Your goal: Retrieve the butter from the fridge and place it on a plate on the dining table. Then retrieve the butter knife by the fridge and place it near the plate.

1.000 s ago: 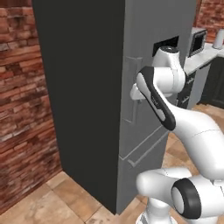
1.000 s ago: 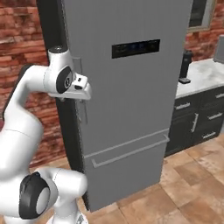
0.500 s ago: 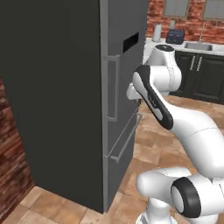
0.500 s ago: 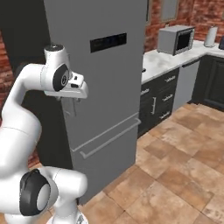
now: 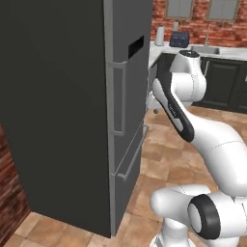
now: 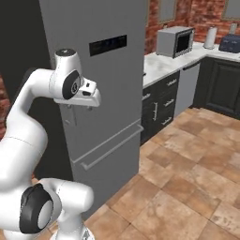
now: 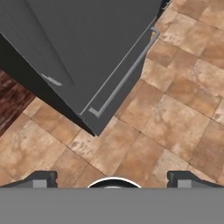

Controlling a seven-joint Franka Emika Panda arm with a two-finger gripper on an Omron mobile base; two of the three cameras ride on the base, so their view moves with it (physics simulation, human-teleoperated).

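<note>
The fridge (image 6: 101,84) fills the left and centre of both base views: tall, grey, door closed, with a slim vertical handle, a black panel (image 6: 108,45) on the door and a bottom drawer with a long bar handle (image 7: 124,76). The gripper (image 7: 113,178) points down at the tiled floor (image 7: 175,100), its fingers (image 7: 40,179) spread wide apart, holding nothing.

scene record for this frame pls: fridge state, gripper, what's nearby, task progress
fridge: tall, grey, door and bottom drawer shut; black panel on upper door
fridge drawer handle: horizontal bar, untouched
gripper: open, empty, pointed down at the floor in front of the fridge, not touching it
arm: raised beside the fridge front, hand near the door
floor: brown tiles
counter: white top on dark cabinets, right of the fridge
microwave: on that counter
task progress: fridge not yet opened
</note>
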